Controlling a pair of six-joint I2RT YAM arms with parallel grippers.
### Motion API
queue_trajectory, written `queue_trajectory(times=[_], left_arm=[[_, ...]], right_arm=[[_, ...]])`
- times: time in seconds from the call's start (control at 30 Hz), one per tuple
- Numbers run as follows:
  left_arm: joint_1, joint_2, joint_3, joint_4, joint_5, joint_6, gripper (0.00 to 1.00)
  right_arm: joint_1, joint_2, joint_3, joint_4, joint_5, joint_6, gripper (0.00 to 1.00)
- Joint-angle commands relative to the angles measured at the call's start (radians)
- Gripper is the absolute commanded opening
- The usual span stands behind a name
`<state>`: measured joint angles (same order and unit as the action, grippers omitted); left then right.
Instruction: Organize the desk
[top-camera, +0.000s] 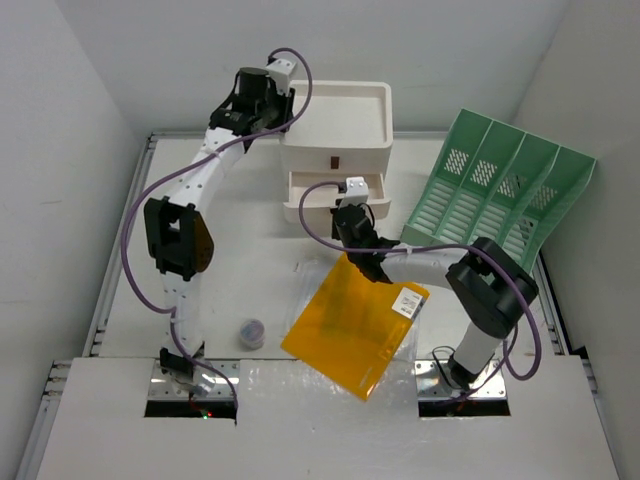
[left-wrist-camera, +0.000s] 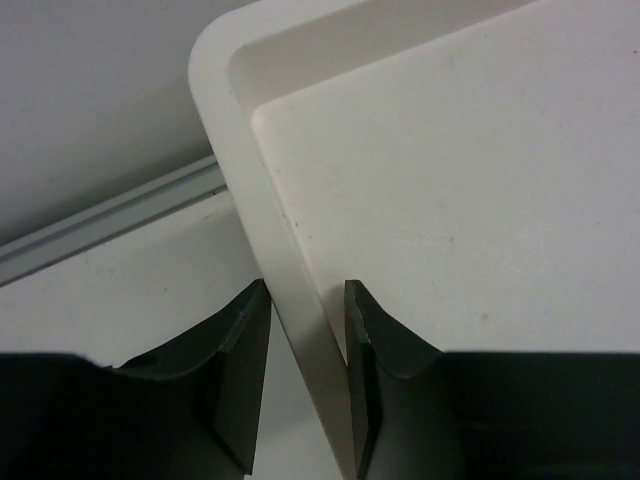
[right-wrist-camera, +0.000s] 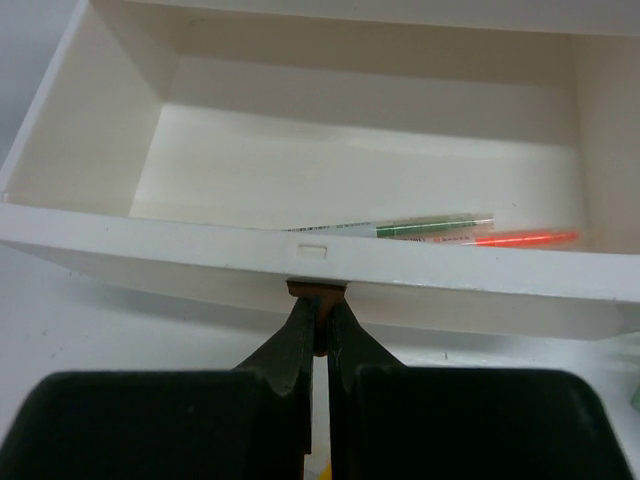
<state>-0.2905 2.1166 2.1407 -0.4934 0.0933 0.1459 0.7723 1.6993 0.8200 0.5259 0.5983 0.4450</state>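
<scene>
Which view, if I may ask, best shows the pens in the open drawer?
The right wrist view: it looks into the drawer, where a green pen and a red pen lie. Top external shows the drawer, not its contents; left wrist shows neither.

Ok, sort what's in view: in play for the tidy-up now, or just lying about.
In play: desk, drawer box, open drawer, drawer handle, pens, left gripper, right gripper.
Lying about: orange pouch, green file rack, small round cap.
</scene>
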Motion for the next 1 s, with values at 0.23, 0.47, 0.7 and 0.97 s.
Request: queue_trajectory(times=[0.23, 0.47, 0.7, 0.97], left_arm=[[0.016, -0.02, -0.034, -0.066, 0.089, 0.07, 0.0], [0.016, -0.006, -0.002, -0.085, 0.213, 0.081, 0.0], [0.014, -0.006, 0.008, -0.106, 0.236, 0.09, 0.0], [0.005, -0.033, -0.015, -0.135, 0.287, 0.044, 0.0]], right_arm=[[-0.099, 0.126, 0.221, 0.134, -0.008, -0.046, 0.0], [-0.11, 0.169, 0.281, 0.21, -0.017, -0.038, 0.0], [-0.143, 0.249, 0.385, 0.177, 0.021, -0.028, 0.0], [-0.153, 0.304, 0.444, 0.172, 0.081, -0.063, 0.0]])
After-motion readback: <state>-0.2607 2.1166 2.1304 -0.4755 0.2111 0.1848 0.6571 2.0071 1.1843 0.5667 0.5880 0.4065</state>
